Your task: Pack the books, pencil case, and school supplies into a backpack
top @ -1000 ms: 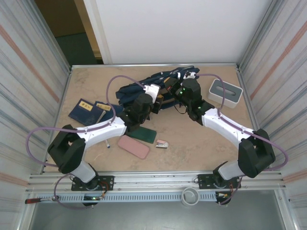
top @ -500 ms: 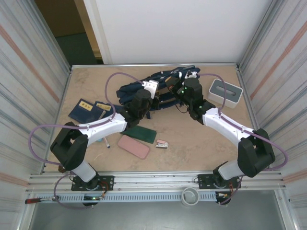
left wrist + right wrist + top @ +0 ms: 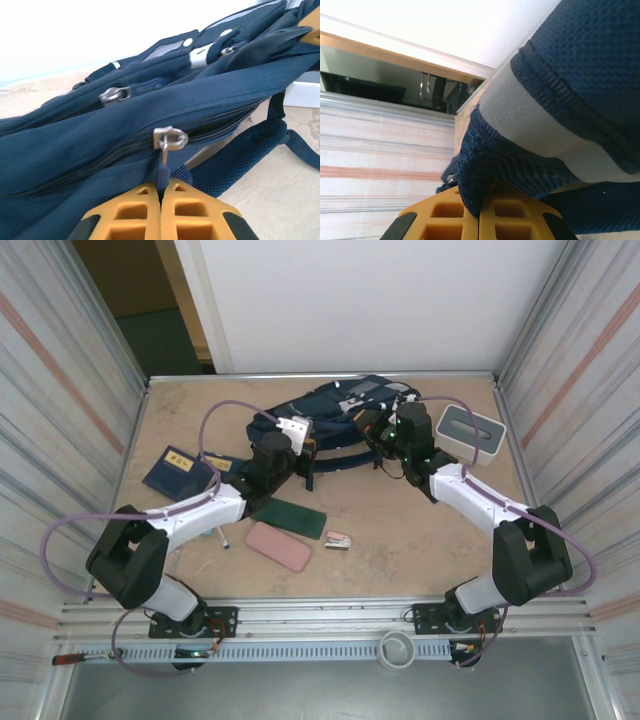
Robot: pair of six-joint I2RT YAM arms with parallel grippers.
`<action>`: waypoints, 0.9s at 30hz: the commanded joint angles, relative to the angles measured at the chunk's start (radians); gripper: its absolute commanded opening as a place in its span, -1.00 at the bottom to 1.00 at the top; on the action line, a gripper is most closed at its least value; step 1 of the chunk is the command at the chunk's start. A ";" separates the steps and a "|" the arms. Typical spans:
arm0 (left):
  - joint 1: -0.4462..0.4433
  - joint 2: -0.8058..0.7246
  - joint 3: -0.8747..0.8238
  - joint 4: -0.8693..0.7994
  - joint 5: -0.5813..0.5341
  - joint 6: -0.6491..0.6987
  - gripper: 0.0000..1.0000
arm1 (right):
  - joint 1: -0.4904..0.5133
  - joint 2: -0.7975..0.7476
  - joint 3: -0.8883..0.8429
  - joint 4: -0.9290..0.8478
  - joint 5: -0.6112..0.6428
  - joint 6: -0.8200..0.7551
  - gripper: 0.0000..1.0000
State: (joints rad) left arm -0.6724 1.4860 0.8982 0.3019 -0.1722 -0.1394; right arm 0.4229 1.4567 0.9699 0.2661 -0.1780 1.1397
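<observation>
The navy backpack [image 3: 345, 410] lies at the back middle of the table. My left gripper [image 3: 293, 437] [image 3: 162, 186] is shut on the blue pull tab of a backpack zipper [image 3: 170, 138]. My right gripper [image 3: 385, 432] [image 3: 479, 200] is shut on a navy mesh edge of the backpack [image 3: 485, 165]. Navy books [image 3: 178, 471] lie at the left. The pink pencil case [image 3: 279, 546], the small stapler [image 3: 338, 539] and the pen [image 3: 221, 536] lie on the table in front of the arms.
A dark green flat case [image 3: 297, 519] lies beside the pencil case. A white box with a grey top [image 3: 470, 433] stands at the back right, close to the right arm. Striped curtains border both sides of the table [image 3: 400, 530].
My left gripper has closed on the zipper pull and moved left with it. The backpack has spread out flatter toward the back wall. The right gripper shifted slightly right and down, still shut.
</observation>
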 commanded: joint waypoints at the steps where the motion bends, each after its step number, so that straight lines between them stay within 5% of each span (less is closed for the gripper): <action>1: 0.079 -0.068 -0.022 -0.052 -0.047 -0.048 -1.00 | -0.053 0.002 0.023 -0.019 -0.010 -0.059 -1.00; 12: 0.128 -0.031 0.000 -0.210 0.015 -0.049 -1.00 | -0.123 0.123 0.110 -0.175 -0.214 -0.168 -1.00; 20: 0.049 0.056 0.090 -0.273 0.094 -0.009 -1.00 | -0.174 0.269 0.250 -0.313 -0.333 -0.284 -1.00; 27: -0.024 0.142 0.172 -0.299 0.106 -0.026 -1.00 | -0.273 0.297 0.289 -0.484 -0.355 -0.395 -0.13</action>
State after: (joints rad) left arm -0.6724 1.6085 1.0195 0.0040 -0.0929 -0.1692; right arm 0.1719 1.7737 1.2476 -0.1501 -0.4953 0.8169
